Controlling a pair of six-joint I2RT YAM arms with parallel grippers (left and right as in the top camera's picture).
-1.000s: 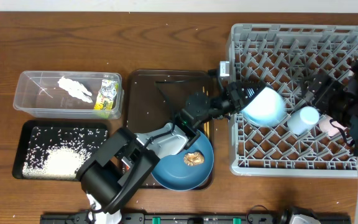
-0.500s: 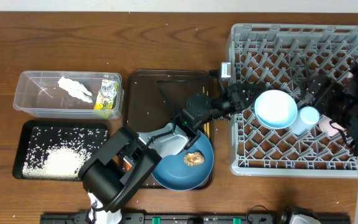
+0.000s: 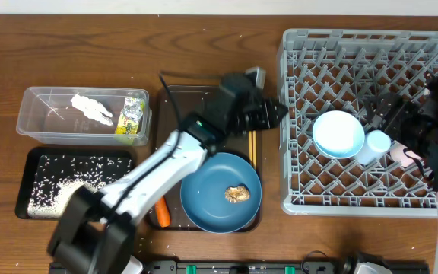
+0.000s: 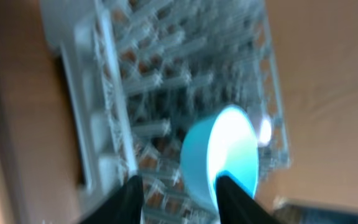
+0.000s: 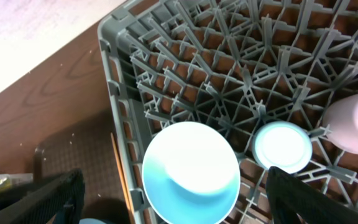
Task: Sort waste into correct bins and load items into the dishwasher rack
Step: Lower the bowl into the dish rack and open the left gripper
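Pale light-blue bowl sits among the pegs of the grey dishwasher rack, the small light-blue cup just beside it and the pinkish-white cup beyond that. The left hand hangs just outside the rack's left wall, over the edge of the dark brown tray on the bench. Its fingers are spread and hold nothing. The right hand hovers above bowl and cups, spread wide and empty. On the tray the blue plate carries a brown food lump.
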